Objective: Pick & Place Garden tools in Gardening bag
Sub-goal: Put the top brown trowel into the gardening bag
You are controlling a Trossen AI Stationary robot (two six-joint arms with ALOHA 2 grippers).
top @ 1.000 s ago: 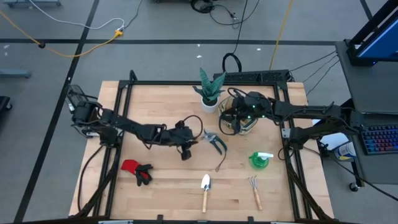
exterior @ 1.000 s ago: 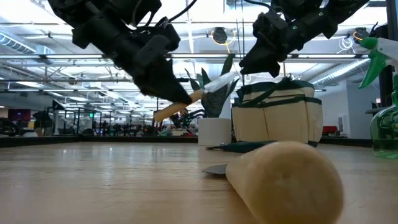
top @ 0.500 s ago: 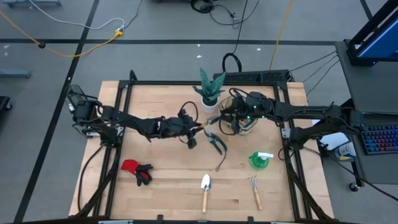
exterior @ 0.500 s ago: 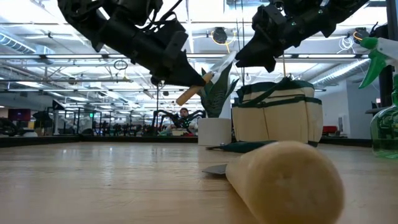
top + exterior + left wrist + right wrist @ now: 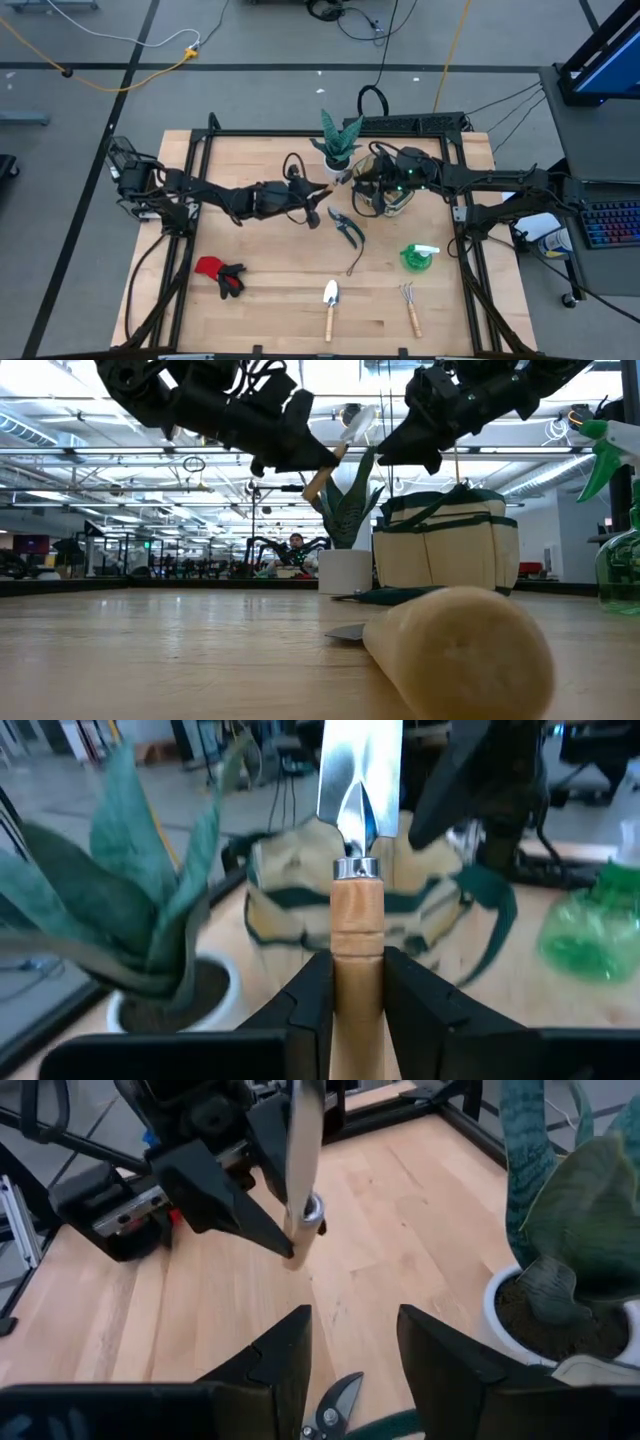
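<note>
- High view: the left gripper (image 5: 322, 192) reaches out across the table toward the middle, clamped on a trowel (image 5: 336, 181) whose blade tip lies between the plant (image 5: 338, 140) and the gardening bag (image 5: 385, 195). The right gripper (image 5: 366, 182) sits over the near rim of the bag; its arm stretches in from the right frame. From up here I cannot tell how its fingers stand. Left out on the table (image 5: 260, 290) are the pruning shears (image 5: 346, 227), gloves (image 5: 220, 274), spray bottle (image 5: 419, 256), a second trowel (image 5: 330, 303) and a small rake (image 5: 410, 306).
- Low view: this one gives height, which the top-down shot does not. The held trowel (image 5: 338, 448) is well up in the air, blade raised, handle slanting down from the left gripper (image 5: 322, 458). The right gripper (image 5: 400, 458) hangs above the bag (image 5: 446, 550), whose dark handles flop down against it. A wooden handle (image 5: 460, 655) fills the foreground.
- Left wrist view: the fingers (image 5: 305, 1010) pinch the wooden handle on both sides, and the shiny blade (image 5: 360, 770) points straight at the bag (image 5: 300, 890), with the plant (image 5: 120, 920) to one side and the green bottle (image 5: 590, 925) to the other.
- Right wrist view: the right gripper's own fingers (image 5: 280, 1355) stand apart with nothing between them. Beyond them is the left gripper (image 5: 270, 1220) with its trowel (image 5: 302, 1170), and the shears (image 5: 335, 1405) peek out below.
- No readable writing or brand shows in any view.
</note>
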